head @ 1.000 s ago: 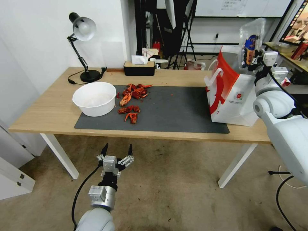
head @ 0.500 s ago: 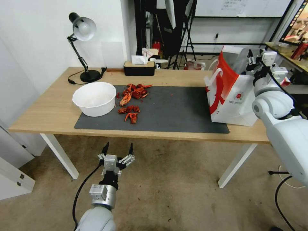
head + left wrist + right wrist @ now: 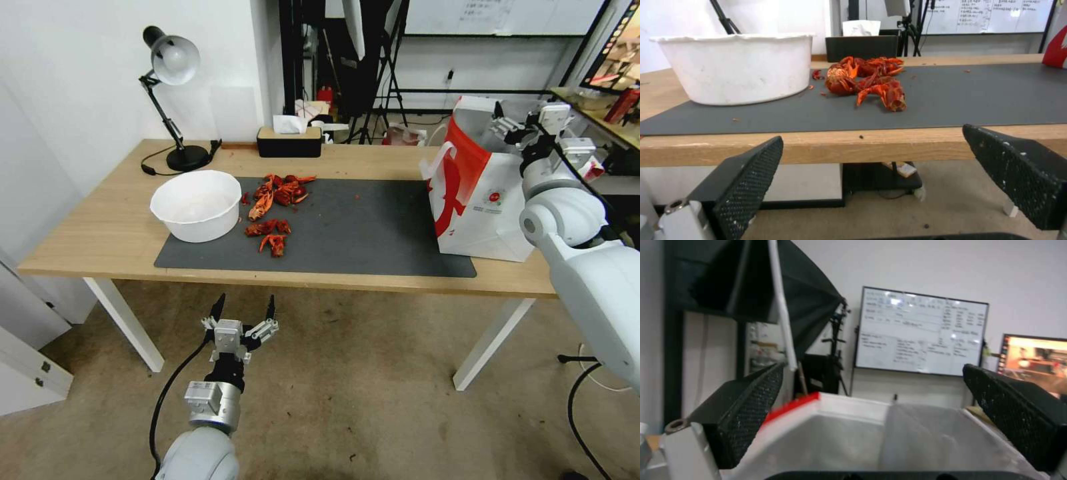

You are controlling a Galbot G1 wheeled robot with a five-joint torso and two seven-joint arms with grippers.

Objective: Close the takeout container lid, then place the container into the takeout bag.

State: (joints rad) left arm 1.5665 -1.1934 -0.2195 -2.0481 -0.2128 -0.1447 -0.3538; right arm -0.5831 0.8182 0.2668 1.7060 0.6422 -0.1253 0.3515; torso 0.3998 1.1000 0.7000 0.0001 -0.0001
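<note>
Head view looks down over the table (image 3: 120,233); left wrist view faces its front edge, low.

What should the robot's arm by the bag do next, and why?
Probably lift straight up and away. The right end effector hangs open and empty over the mouth of the takeout bag, so it looks finished there. The left end effector waits open below the table edge.

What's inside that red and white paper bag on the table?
The right gripper, open, hovers at the bag's mouth. In the wrist view only silvery lining shows inside; the bottom is hidden, so any contents can't be seen.
</note>
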